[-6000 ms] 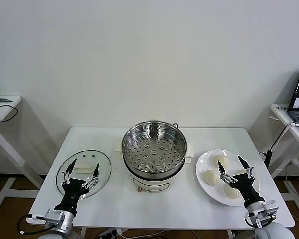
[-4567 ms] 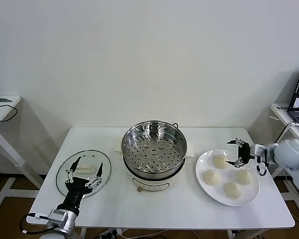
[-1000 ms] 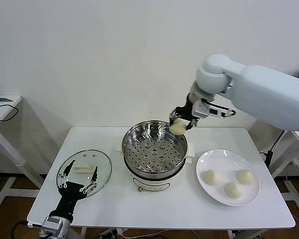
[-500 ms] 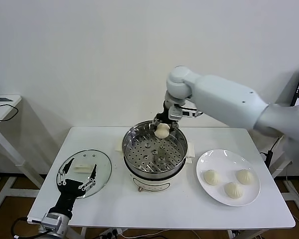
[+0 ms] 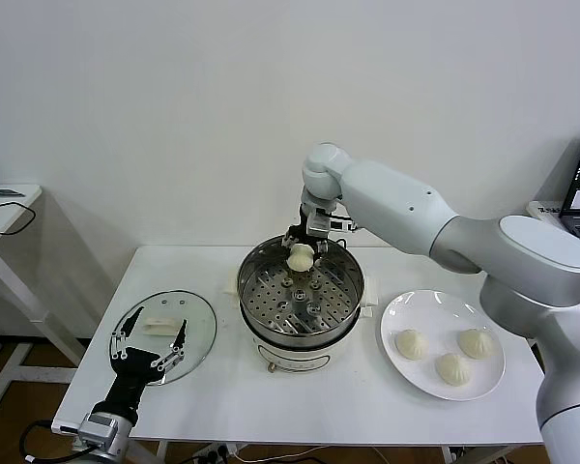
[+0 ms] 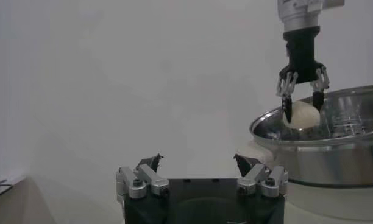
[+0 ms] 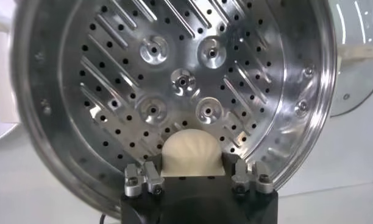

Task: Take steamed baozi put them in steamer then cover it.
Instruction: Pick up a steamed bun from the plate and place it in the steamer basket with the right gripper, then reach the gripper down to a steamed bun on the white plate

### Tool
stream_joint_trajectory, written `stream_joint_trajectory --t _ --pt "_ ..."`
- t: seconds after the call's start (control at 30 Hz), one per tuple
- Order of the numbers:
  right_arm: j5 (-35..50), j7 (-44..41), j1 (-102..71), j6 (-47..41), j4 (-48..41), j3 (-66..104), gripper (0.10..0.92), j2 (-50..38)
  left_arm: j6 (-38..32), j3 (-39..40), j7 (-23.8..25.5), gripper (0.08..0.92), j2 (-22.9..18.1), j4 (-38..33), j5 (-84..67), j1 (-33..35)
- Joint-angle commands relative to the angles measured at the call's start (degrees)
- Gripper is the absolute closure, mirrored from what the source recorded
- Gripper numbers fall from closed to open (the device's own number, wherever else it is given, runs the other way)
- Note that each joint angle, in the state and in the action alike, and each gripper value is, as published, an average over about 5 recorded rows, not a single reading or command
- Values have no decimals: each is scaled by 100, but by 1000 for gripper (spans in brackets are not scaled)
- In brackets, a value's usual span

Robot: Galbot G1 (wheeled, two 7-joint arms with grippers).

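The right hand [image 5: 301, 248] pinches one baozi [image 5: 300, 256] by its sides, just above the far part of the steamer [image 5: 300, 290], whose perforated tray holds nothing else. The bun looks soft and light, so I think a gentle grip low on the sides is best. Three baozi [image 5: 449, 353] lie on the plate [image 5: 396, 314]. The left hand [image 5: 147, 348], spread, waits near the cover [image 5: 203, 319] on the counter [image 5: 367, 406].

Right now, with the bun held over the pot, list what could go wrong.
The right gripper holds the baozi above the steamer's far part; released here, it may strike the rim or roll on the perforated tray. Tight jaws could dent it. The left gripper, open, waits over the glass lid.
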Motion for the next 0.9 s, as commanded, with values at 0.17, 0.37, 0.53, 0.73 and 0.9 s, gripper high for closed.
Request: stream_joint_trajectory --t 0.17,0.37,0.53,0.73,0.9 --pt "-36 48 -81 127 -219 -4 276 144 5 -18 -4 177 10 -25 -14 -3" --pt "579 37 106 -120 379 -153 205 -220 17 5 -17 177 -3 -9 -7 1" --pt "1640 -228 704 -651 1404 -361 203 -1054 32 6 -24 177 6 -32 -4 23" --pt "3091 -681 1800 -2019 2778 -1014 203 -2609 20 9 -26 177 16 -54 9 76" --pt "3773 -1007 1950 -3467 3558 -1387 203 -3932 12 54 -34 177 -3 -112 37 113"
